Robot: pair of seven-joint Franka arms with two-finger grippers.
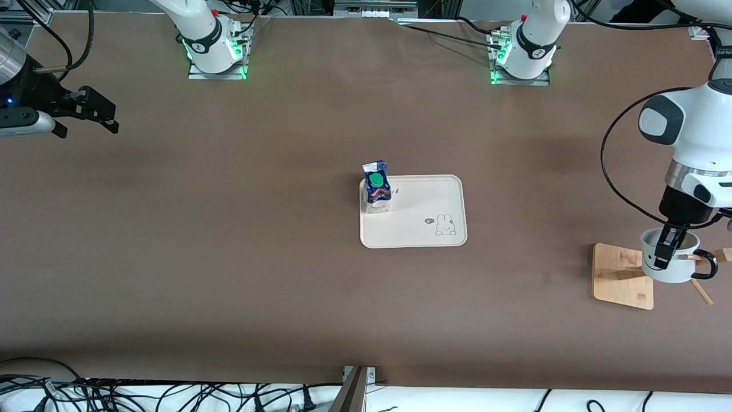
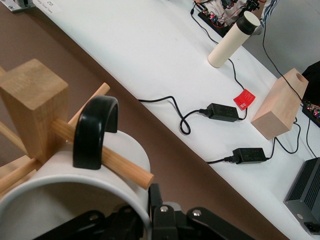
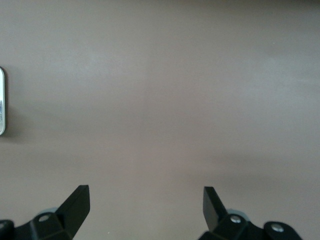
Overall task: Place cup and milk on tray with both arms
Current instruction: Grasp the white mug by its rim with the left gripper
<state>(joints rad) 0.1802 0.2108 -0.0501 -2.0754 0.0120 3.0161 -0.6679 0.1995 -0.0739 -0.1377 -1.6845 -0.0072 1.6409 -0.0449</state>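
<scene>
your right gripper (image 1: 94, 114) waits spread over bare desk (image 1: 229, 257) at right arm's end. milk (image 1: 377, 186) upright on tray (image 1: 423, 229), mid-desk. your left gripper (image 1: 668, 247) pinching cup (image 1: 670, 269) rim, cup handle on wooden rack (image 1: 622, 276) peg.

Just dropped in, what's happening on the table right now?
The milk already stands on the tray. The left gripper is shut on the rim of the cup, whose handle hangs on a peg of the wooden rack at the left arm's end. The right gripper waits open over bare table.
</scene>
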